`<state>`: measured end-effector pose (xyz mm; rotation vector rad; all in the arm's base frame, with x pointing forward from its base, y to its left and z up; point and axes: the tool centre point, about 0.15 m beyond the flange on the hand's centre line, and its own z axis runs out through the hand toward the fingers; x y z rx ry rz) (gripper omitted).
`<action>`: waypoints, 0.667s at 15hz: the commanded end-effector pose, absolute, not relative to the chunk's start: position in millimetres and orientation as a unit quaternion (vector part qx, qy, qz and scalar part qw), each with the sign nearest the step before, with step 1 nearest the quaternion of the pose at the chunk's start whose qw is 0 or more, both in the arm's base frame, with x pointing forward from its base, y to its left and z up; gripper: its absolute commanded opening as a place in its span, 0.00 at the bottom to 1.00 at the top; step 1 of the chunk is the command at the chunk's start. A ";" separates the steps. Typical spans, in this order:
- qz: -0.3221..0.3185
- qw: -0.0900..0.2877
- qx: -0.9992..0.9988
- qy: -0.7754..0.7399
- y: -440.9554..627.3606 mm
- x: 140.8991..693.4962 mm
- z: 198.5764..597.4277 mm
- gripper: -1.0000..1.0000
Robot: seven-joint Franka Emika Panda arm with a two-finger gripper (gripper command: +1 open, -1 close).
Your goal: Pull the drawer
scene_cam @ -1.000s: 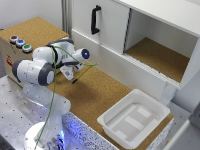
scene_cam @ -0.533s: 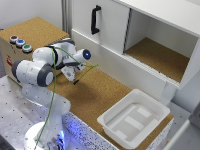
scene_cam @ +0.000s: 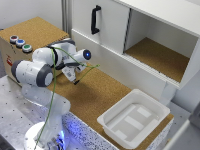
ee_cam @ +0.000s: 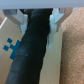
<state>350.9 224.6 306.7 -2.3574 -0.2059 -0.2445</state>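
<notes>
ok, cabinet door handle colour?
Black handle, clearest in the exterior view.

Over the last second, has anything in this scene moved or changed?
Nothing visibly changed. The gripper hangs over the cork surface in the same spot, with a black object between its fingers, and the black handle and white tray sit where they were.

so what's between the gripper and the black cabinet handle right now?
Exterior view: only bare cork countertop and white cabinet front between gripper and black handle. Nothing in the way.
</notes>
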 end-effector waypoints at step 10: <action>-0.092 0.361 -0.924 -0.081 153.9 396.0 272.0 0.00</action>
